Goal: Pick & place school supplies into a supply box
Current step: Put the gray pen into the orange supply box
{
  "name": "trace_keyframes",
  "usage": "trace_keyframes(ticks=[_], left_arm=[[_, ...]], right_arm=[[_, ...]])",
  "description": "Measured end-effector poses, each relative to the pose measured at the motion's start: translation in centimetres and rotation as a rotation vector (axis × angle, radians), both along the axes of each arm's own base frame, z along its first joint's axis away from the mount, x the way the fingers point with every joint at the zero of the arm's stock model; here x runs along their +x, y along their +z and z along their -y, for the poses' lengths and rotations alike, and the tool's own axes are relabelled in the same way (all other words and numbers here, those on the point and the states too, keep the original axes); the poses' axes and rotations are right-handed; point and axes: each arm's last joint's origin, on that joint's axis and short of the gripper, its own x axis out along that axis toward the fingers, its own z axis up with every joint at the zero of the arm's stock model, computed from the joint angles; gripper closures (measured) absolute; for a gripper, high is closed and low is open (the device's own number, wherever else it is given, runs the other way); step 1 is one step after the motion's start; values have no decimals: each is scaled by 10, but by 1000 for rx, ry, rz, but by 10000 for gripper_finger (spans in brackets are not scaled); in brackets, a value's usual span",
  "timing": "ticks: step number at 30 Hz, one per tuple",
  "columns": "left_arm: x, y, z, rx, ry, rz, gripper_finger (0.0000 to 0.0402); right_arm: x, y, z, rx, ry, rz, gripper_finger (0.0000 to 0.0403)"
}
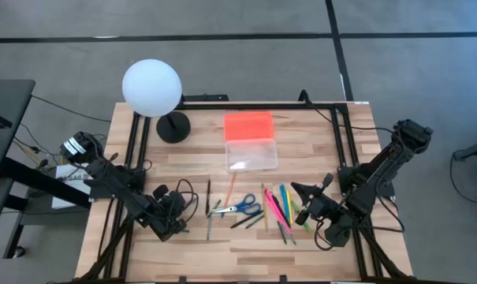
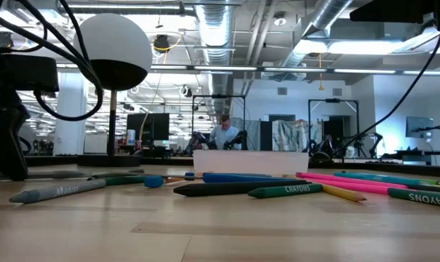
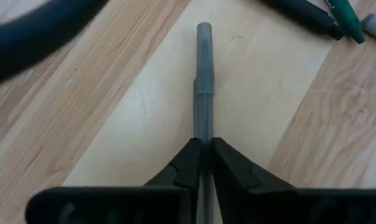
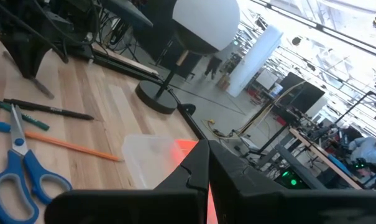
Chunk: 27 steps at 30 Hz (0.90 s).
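Observation:
A grey pen [image 3: 203, 81] lies on the wooden table at the near left, with my left gripper [image 1: 177, 207] shut on it. The other school supplies lie spread out at the table's near middle: blue-handled scissors [image 1: 243, 210], an orange pencil [image 1: 231, 188], and pink, green and yellow pens [image 1: 279, 207]. The supply box [image 1: 251, 154], a clear base with an orange lid [image 1: 248, 125] open behind it, stands beyond them. My right gripper [image 1: 299, 192] hangs shut and level above the pens at the right, with nothing in it. My left gripper pinches the grey pen's barrel [image 3: 203, 134] between its two fingertips [image 3: 186, 163]. The fingers slant down from above and from the table's left side. The pen runs on forward past the fingertips and lies flat on the table.
A white globe lamp [image 1: 151, 87] on a black round base [image 1: 173, 126] stands at the far left. A black frame rail [image 1: 333, 106] runs along the table's far and side edges. A dark pencil [image 1: 208, 193] lies just beyond the grey pen. People show in the room behind.

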Motion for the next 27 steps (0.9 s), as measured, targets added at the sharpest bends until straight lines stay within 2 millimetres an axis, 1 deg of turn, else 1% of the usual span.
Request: trace_keyframes(ticks=[3, 6, 10, 14, 17, 20, 23, 25, 27], left_arm=[[0, 0, 0, 4, -4, -4, 379], [0, 0, 0, 10, -9, -7, 392], [1, 3, 1, 36, -38, -28, 392], [7, 14, 5, 98, -103, -76, 396], [9, 23, 4, 177, -145, -122, 396], [17, 34, 6, 211, -146, -81, 396], [21, 36, 3, 258, -169, -87, 396], [27, 41, 2, 283, -178, -54, 396], [33, 43, -3, 331, -189, -47, 396]], right_arm=[[0, 0, 0, 0, 1, 0, 403], [0, 0, 0, 0, 1, -1, 403], [0, 0, 0, -1, 1, -2, 403], [0, 0, 0, -1, 1, -3, 403], [0, 0, 0, -2, 1, -3, 403], [0, 0, 0, -3, 1, -4, 403], [0, 0, 0, -4, 1, -5, 403], [0, 0, 0, -4, 1, -5, 403], [0, -1, 0, -6, 1, -6, 403]])
